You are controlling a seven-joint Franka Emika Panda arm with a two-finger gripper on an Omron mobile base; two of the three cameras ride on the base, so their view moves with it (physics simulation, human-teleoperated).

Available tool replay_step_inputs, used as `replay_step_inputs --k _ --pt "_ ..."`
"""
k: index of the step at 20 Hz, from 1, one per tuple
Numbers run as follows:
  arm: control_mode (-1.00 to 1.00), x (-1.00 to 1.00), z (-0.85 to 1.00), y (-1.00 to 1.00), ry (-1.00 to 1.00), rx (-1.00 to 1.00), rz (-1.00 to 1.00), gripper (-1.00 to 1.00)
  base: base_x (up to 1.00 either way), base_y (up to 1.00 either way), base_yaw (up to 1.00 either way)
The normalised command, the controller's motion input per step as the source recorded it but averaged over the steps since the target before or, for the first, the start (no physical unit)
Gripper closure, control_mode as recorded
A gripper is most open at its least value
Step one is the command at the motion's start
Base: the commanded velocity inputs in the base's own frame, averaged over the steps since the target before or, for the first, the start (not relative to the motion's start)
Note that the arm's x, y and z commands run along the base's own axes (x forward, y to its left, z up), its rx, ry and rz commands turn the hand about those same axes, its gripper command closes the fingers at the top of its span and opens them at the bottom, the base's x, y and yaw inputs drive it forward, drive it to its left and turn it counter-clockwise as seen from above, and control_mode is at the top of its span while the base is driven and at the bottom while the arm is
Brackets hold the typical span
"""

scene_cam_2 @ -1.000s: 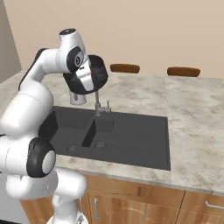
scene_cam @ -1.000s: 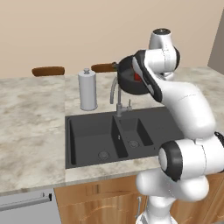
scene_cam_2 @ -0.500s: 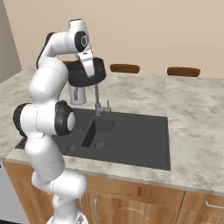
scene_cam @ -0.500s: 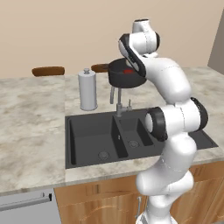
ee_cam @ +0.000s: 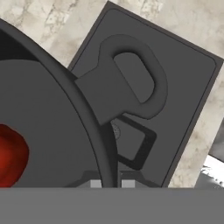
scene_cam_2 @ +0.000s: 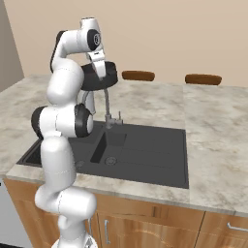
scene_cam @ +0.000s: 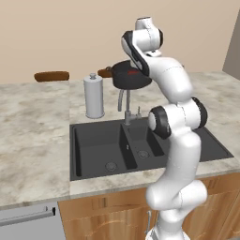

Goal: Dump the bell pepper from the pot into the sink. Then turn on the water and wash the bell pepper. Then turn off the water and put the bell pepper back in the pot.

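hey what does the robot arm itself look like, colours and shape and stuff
The arm is glossy white, built from rounded tube-like segments joined by dark grey, near-black joint rings. The gripper ends in two small dark finger tips with pale square pads. No cables are visible.

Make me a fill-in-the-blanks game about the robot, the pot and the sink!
1. The gripper holds the pot up in the air above the ____.
2. The red bell pepper is inside the ____.
3. The tall silver canister stands on the counter to the ____ of the faucet in the left base view.
4. The sink is coloured ____.

Missing words: sink; pot; left; black
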Motion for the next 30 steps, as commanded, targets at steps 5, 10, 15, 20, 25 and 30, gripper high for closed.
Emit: replay_step_inputs --k 5,10,15,20,25,30 --pt "-1.0 0.21 -0.02 0.14 -0.01 0.0 0.0 1.0 0.0 0.0 0.0" --pt "-1.0 -0.25 0.0 0.02 -0.16 0.0 0.0 1.0 0.0 0.0 0.0" --pt "-1.0 0.11 -0.01 0.12 -0.14 0.0 0.0 1.0 0.0 0.0 0.0" --pt "-1.0 0.02 -0.13 0.2 -0.02 -0.03 0.0 1.0 0.0 0.0 0.0" --pt "-1.0 -0.05 -0.02 0.02 0.01 -0.23 -0.07 1.0 0.0 0.0 0.0" --pt "-1.0 0.0 0.0 0.04 -0.07 -0.33 -0.09 1.0 0.0 0.0 0.0"
